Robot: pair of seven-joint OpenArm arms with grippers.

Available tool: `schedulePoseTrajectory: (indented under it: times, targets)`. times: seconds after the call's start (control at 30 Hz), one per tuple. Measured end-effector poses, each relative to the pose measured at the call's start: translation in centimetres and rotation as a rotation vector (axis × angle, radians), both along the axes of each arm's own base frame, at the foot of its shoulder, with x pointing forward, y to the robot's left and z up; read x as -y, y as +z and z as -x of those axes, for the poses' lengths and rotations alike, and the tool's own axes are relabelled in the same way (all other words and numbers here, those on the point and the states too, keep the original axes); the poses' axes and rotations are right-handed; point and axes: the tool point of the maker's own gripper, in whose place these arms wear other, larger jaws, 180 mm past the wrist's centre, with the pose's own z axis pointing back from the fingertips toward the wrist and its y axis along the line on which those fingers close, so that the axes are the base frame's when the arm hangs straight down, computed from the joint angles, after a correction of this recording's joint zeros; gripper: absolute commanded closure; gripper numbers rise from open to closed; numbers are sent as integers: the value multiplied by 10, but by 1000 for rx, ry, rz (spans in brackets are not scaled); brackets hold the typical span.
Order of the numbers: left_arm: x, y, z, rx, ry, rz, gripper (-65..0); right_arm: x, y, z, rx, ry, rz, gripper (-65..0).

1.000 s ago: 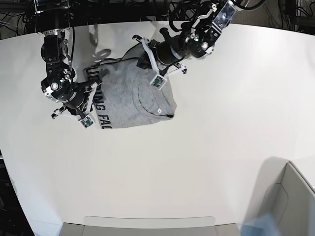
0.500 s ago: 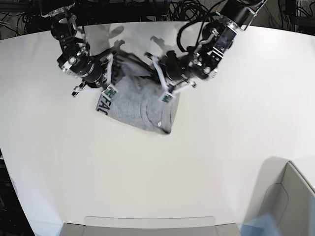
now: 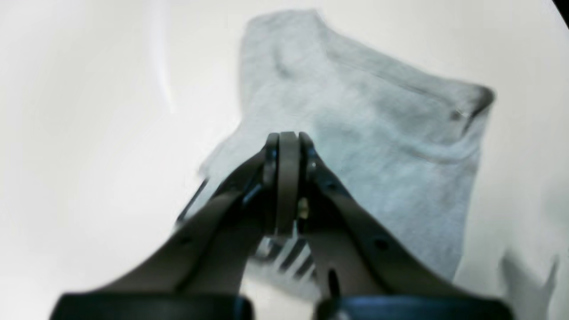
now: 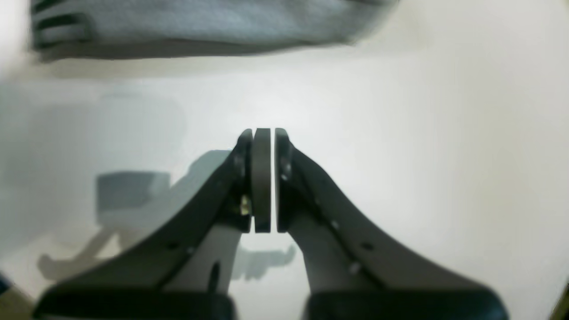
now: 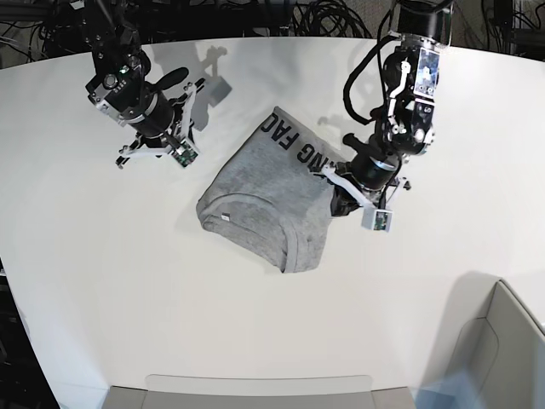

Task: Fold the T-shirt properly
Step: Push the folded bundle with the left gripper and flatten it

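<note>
— Looking down from the base view, I see the T-shirt (image 5: 268, 200) lying crumpled in a rough bundle near the middle of the white table (image 5: 170, 324), grey side mostly up. Black lettering shows along its upper right edge, and the small white neck label (image 5: 225, 218) sits near its lower left.

— What are my grippers doing?

— My left gripper (image 5: 339, 198) is at the shirt's right edge, just beside the lettered hem. From the left wrist view its jaws are pressed together with nothing between the pads (image 3: 287, 178); the grey fabric (image 3: 369, 146) lies beyond and beneath the tips, and I can't tell whether they touch the cloth.

— And the other one?

— My right gripper (image 5: 189, 106) is off to the upper left of the shirt, apart from it, above bare table. In the right wrist view the jaws (image 4: 262, 178) are likewise closed flat on each other and holding nothing. A strip of the shirt (image 4: 200, 26) runs along the top of that view, black stripes of lettering at its left end, well clear of the fingertips.

— Anything else around?

— A pale grey bin (image 5: 502, 349) at the lower right corner, well away from the shirt. Both wrist pictures are blurred.
</note>
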Motion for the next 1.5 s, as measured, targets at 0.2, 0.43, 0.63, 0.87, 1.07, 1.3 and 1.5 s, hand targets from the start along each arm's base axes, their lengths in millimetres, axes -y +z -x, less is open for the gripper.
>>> schedulePoseTrajectory:
  times: [0.2, 0.43, 0.63, 0.87, 1.07, 1.3, 1.5]
  targets:
    - [55, -13, -7, -60, -42, 103, 0, 50, 6, -8, 24, -163, 26, -8]
    - [76, -33, -21, 4, -30, 127, 0, 57, -12, 18, -45, -187, 31, -8]
    - [66, -84, -31, -40, 14, 127, 0, 58, -20, 32, -84, -187, 37, -8]
    - [21, -104, -16, -64, 107, 137, 0, 57, -19, 30, -76, -188, 34, -8]
    - [-108, -106, -18, -54, 284, -18, 0, 57, -17, 28, -71, -188, 33, -8]
    - [-219, -93, -7, -55, 510, -125, 0, 56, -15, 24, -61, -185, 31, -8]
    - [-227, -84, -6, -49, 540, -121, 0, 56, -15, 24, -60, -185, 32, -8]
